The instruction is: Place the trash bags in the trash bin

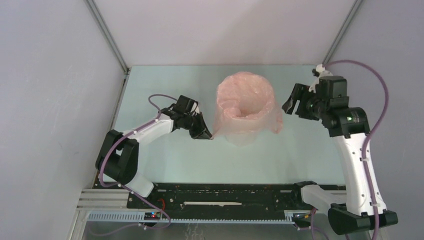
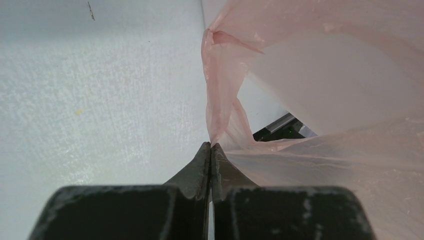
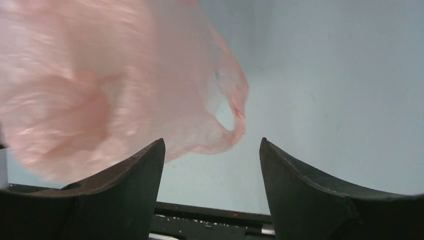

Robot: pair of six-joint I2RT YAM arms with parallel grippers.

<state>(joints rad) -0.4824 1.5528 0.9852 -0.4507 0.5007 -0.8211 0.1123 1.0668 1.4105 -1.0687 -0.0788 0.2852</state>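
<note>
The pale table (image 1: 165, 165) carries the trash bin (image 1: 243, 139), draped by the trash bag (image 1: 245, 97).

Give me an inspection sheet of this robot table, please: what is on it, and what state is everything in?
Surface: pale, matt table.
Job's things: pink trash bag draped over the trash bin, its middle sunk inward; only the bin's base shows.
Clutter: nothing seen.
Grippers: left gripper shut on the bag's edge; right gripper open, apart from the bag, holding nothing.
Cables: purple cables loop along both arms, away from the bag.
Surroundings: plain grey walls with metal frame posts.
</note>
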